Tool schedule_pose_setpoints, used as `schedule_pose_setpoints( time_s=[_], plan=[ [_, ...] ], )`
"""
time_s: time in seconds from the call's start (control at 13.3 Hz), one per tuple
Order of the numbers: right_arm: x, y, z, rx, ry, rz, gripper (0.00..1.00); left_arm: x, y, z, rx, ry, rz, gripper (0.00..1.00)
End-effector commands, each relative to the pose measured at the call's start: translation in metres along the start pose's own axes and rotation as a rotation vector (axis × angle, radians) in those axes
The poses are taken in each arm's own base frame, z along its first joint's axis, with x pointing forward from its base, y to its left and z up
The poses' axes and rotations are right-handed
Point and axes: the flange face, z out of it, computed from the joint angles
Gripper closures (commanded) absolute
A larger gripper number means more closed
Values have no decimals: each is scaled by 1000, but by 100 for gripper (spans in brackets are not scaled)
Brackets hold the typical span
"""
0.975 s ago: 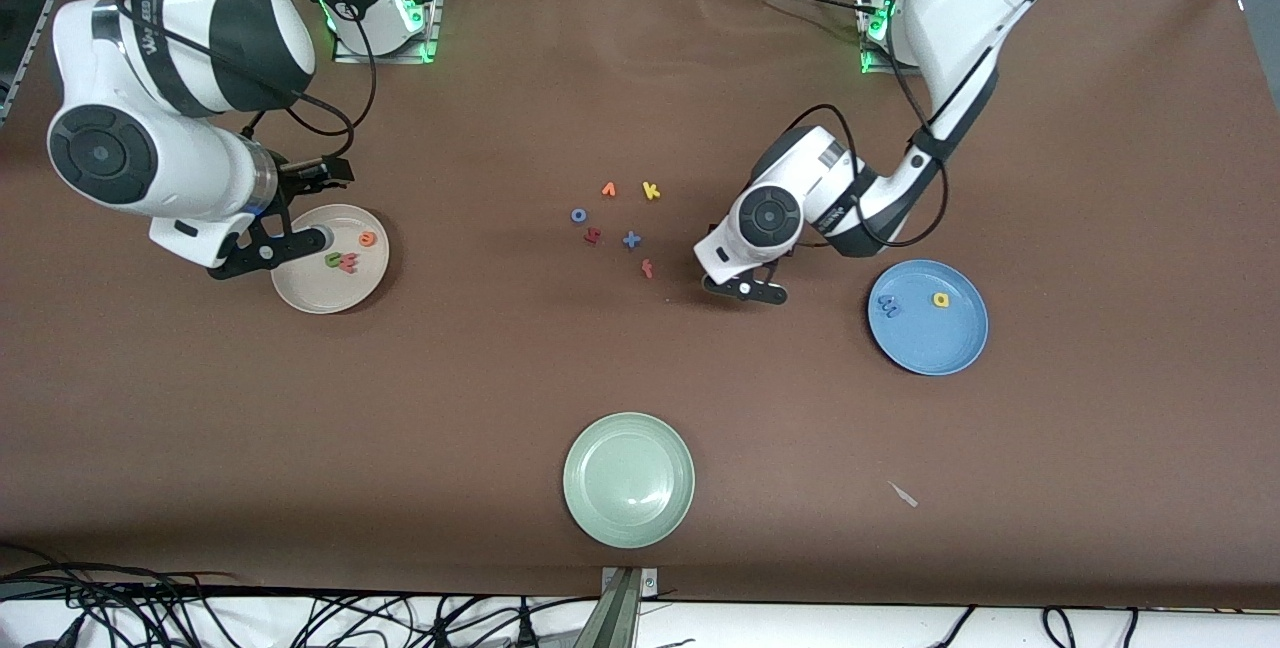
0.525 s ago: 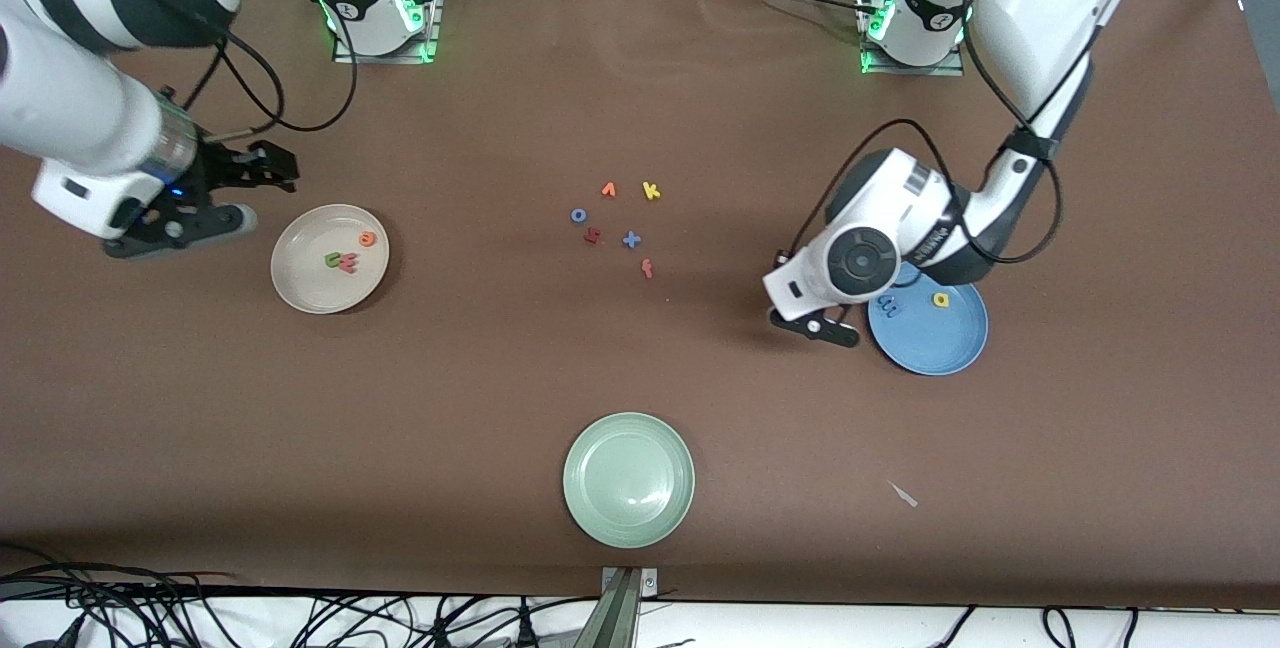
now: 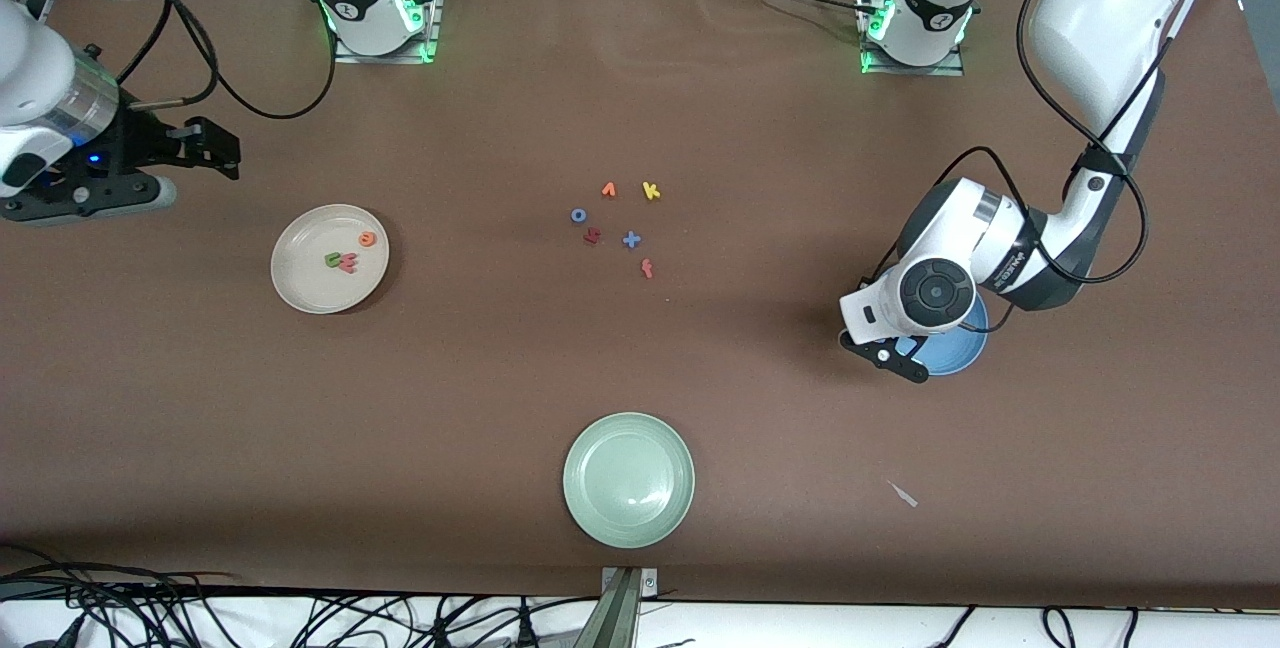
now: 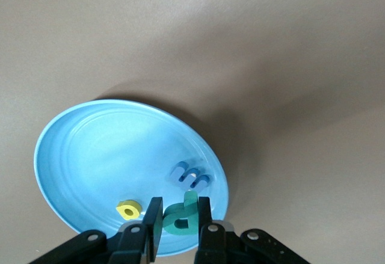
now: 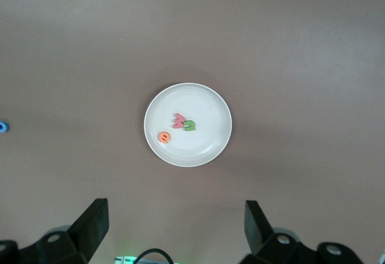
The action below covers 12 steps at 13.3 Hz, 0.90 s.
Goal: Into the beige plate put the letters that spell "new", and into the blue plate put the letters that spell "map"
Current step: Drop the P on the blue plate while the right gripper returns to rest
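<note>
My left gripper (image 3: 886, 352) hangs over the blue plate (image 3: 958, 352), at the rim nearest the table's middle, and is shut on the teal p (image 4: 182, 216). On the blue plate (image 4: 102, 150) lie the blue m (image 4: 190, 177) and the yellow a (image 4: 129, 209). The beige plate (image 3: 300, 285) holds the green n (image 3: 332, 258), the pinkish-red w (image 3: 347, 265) and the orange e (image 3: 368, 239). My right gripper (image 3: 90, 200) is raised over the table's right-arm end, beside the beige plate (image 5: 207, 104). Its fingers are open and empty (image 5: 174, 216).
Loose letters lie at the table's middle: orange v (image 3: 608, 190), yellow k (image 3: 651, 191), blue o (image 3: 578, 215), a red letter (image 3: 592, 236), a blue cross (image 3: 631, 240) and red f (image 3: 647, 269). A pale green plate (image 3: 628, 518) sits near the front edge.
My left gripper has carried the teal p from beside the loose letters to over the blue plate. The right gripper has drawn away from the beige plate toward the table's end.
</note>
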Motion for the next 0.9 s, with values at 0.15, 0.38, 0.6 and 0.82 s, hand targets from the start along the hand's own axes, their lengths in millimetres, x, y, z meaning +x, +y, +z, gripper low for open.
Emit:
schedule_pose_setpoints(
  time_s=[0.15,0.38,0.6,0.82],
  plan=[
    [-13,3,-17,35,56,45,0,3,-36,27,69,16,64,94],
    [-11,10,-21,125,94,72,0,-4,-74,54,2,13,54,69],
    [-15,12,-22,118,84,71,0,-5,-69,46,-21,13,43,0],
    [-16,14,-21,91,79,66,0,-10,-58,-1,6,38,54,0]
  ],
)
